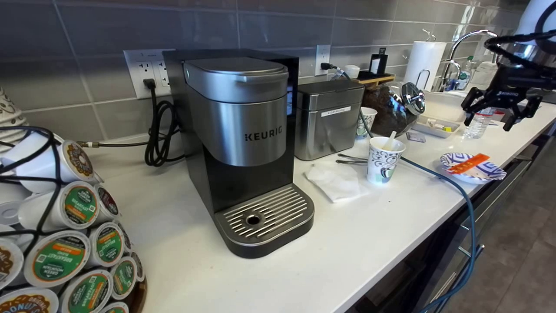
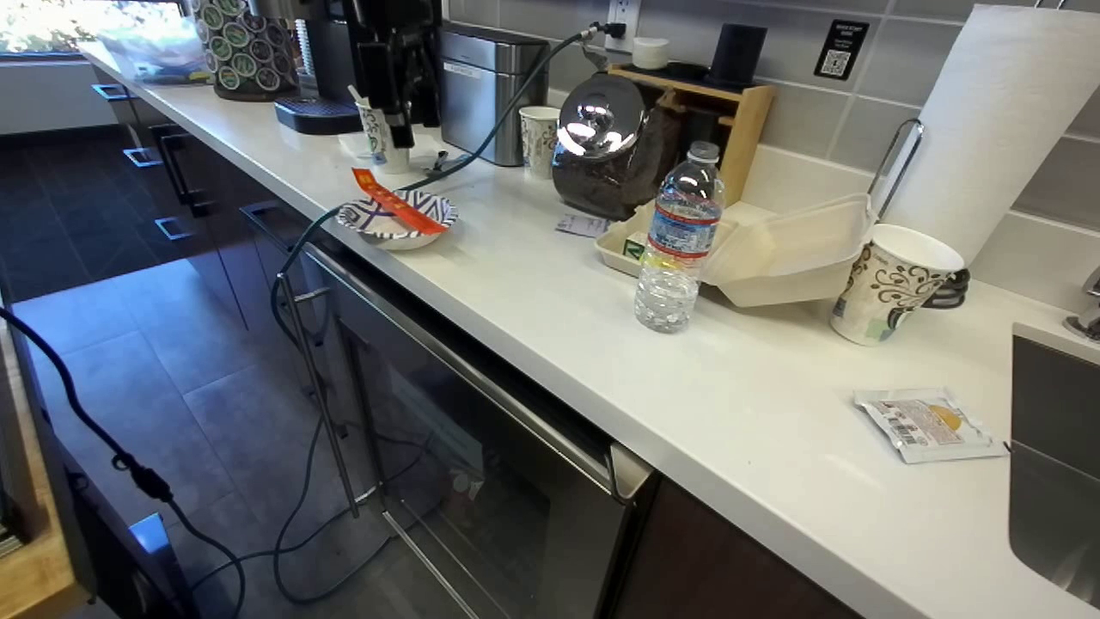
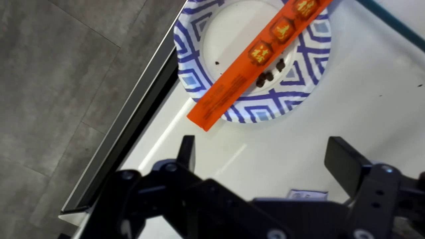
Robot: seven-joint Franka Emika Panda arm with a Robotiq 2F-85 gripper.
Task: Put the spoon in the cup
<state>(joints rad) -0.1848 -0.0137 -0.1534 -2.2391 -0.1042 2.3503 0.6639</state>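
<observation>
- Black two-fingered gripper (image 3: 265, 154): fingers spread wide, holding nothing; raised above the smooth white countertop (image 1: 186, 261).
- Small white paper cup with scrolled, blue-green print (image 1: 383, 164): upright on the countertop, apart from the gripper, near the grey-and-black coffee machine (image 1: 243, 117).
- Slim cream-coloured spoon (image 1: 390, 140): in the cup, handle tilted and showing above the rim; lower end hidden by the cup wall.
- Thin white paper napkin (image 1: 332, 180): flat, just beside the cup; contact between them cannot be judged.
- Slender dark utensils (image 1: 349, 162): lying near the cup, partly behind it.
- Round white paper plate with blue geometric border (image 3: 229, 33): at the counter's front edge, bearing small dark brown bits (image 3: 261, 79).
- Flat orange strip with yellow printed characters (image 3: 245, 71): lies across the plate, one end overhanging the rim.
</observation>
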